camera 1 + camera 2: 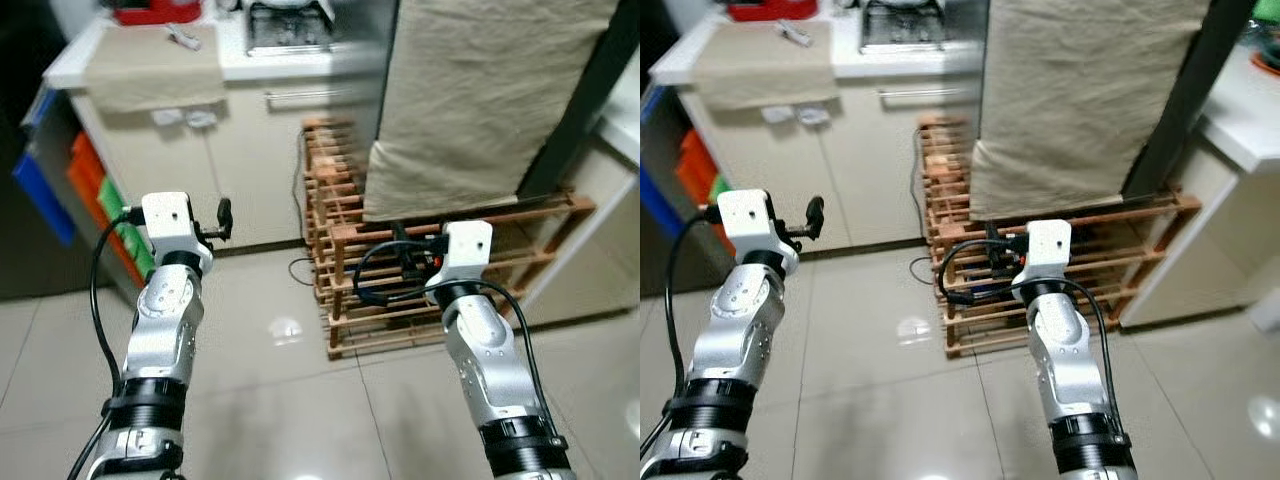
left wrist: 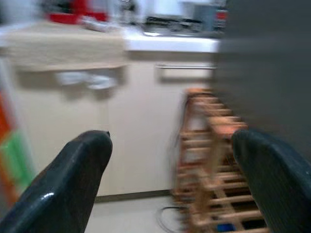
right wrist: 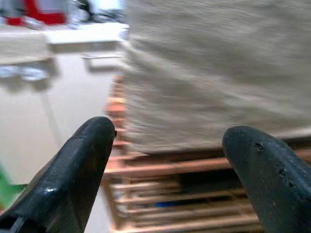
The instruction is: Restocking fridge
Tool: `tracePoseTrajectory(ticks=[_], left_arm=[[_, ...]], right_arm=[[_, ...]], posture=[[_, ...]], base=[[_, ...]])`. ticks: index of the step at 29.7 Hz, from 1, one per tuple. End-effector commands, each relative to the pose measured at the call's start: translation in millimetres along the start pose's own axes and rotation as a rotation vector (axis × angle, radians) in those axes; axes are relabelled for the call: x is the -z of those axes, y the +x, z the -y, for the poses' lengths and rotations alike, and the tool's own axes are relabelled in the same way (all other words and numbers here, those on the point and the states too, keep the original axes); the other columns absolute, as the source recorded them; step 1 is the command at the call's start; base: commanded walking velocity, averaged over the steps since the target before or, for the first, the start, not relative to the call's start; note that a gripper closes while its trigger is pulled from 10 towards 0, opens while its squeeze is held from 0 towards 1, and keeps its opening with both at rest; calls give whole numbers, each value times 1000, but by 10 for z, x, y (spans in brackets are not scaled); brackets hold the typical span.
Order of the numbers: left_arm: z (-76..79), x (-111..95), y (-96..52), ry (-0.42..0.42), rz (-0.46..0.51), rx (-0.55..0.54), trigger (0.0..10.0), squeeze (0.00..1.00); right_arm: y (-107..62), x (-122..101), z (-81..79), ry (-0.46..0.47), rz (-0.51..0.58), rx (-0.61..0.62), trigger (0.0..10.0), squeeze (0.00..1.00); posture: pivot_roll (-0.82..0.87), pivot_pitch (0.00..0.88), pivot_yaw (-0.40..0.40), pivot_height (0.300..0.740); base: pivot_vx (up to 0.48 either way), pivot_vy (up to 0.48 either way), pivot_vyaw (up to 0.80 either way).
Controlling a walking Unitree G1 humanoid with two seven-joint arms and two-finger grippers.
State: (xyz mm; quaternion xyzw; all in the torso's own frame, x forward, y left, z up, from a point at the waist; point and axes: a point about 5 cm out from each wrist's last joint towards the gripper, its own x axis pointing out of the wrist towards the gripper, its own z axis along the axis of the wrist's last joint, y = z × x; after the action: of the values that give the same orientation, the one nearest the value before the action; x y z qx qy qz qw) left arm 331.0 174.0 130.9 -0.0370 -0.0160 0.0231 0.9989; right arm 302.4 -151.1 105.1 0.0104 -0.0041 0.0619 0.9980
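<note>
Glossy tiled floor [image 1: 280, 400] fronts a wooden rack [image 1: 350, 300]; both grippers' fingers [image 2: 73, 179] gape wide, empty.

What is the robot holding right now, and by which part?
Nothing is held. The left gripper and right gripper are both open and empty, raised over the floor before the wooden rack.

We see a plain tan cloth [image 1: 480, 100], a brown wooden rack [image 1: 350, 270], a shiny grey tiled floor [image 1: 280, 400], cream cupboards [image 1: 240, 150] and a red box [image 1: 155, 12].
</note>
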Motion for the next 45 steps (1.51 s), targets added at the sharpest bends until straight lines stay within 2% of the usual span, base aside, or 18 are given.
tracePoseTrajectory(ticks=[1, 13, 24, 30, 38, 43, 45], left_arm=[[11, 7, -11, 7, -4, 17, 10000, 0], [72, 27, -4, 14, -18, 64, 10000, 0], [157, 30, -5, -7, -16, 128, 10000, 0], [153, 31, -3, 41, -11, 111, 10000, 0], [158, -40, -14, 15, 41, 121, 10000, 0], [237, -115, -19, 59, 87, 168, 10000, 0], [259, -125, -25, 47, 93, 186, 10000, 0]], right_arm=[[13, -30, 3, 15, 14, 2, 10000, 0], [44, -67, 129, 17, 41, 84, 10000, 0], [61, -79, 180, 6, 56, 121, 10000, 0], [45, -73, 247, 15, 68, 173, 10000, 0], [23, -295, 340, -20, 196, 237, 10000, 0], [17, -223, 328, 18, 160, 240, 10000, 0], [13, -201, 339, 31, 150, 250, 10000, 0]], posture=[[-76, 0, 19, 740], [-61, 0, 19, 740], [-63, 0, 18, 740], [-59, 0, 15, 740], [-59, 0, 16, 740], [-61, 0, 14, 740], [-62, 0, 15, 740]], base=[[0, 480, -788], [0, 480, -788], [0, 478, -788], [0, 0, -781], [0, 0, -755], [0, 0, -750], [0, 0, -756]])
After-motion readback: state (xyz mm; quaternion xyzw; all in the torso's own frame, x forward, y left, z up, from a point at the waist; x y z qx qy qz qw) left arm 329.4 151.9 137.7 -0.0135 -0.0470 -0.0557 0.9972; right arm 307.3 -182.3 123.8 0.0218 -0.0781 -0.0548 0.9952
